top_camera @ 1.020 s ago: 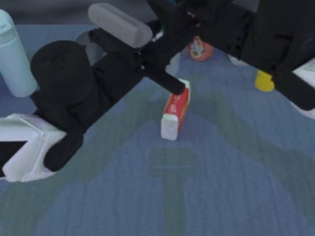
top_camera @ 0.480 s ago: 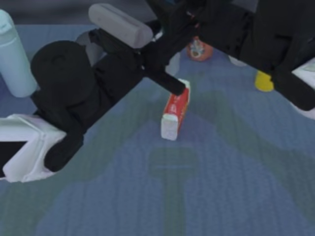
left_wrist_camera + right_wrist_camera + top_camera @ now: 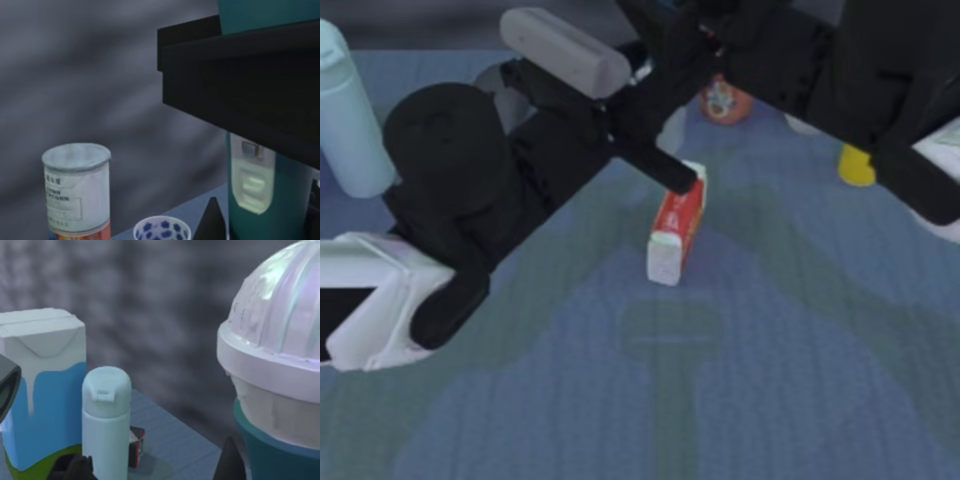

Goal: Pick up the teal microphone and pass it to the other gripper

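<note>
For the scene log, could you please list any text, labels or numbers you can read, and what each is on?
Can: dark print on its white label, too blurred to read.
Red carton: white marks on its side, too small to read.
Microphone: pale button strip, no text.
Milk carton and pale bottle: no text visible.

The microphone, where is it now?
The teal microphone is up off the table at the far middle, between the two grippers. The left wrist view shows its handle, and the right wrist view shows its round white head.
</note>
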